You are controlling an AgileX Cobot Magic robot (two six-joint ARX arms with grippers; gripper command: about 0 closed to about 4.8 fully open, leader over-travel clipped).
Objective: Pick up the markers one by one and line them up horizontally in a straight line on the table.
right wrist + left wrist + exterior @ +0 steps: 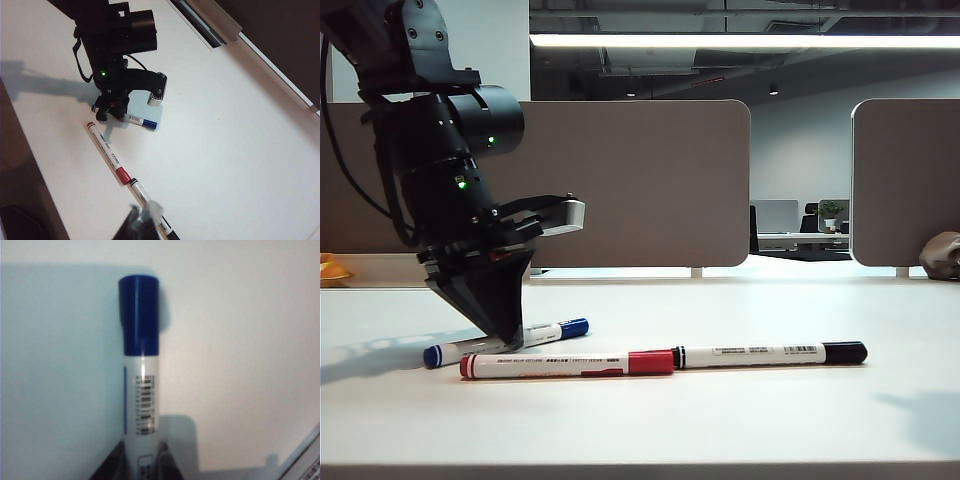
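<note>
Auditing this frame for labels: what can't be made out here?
- Blue marker middle: exterior view, hidden behind the left gripper.
- Left fingers: left wrist view, cut by the frame edge; contact unclear.
- Black marker far end: right wrist view, covered by the right gripper.
- Red marker print: too small to read.

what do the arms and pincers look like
The left arm is matte black with a cylindrical joint housing, small green lights, black cables and a silver-grey block; its pincer tapers to dark wedge fingers. Only dark tips of the right pincer show.
</note>
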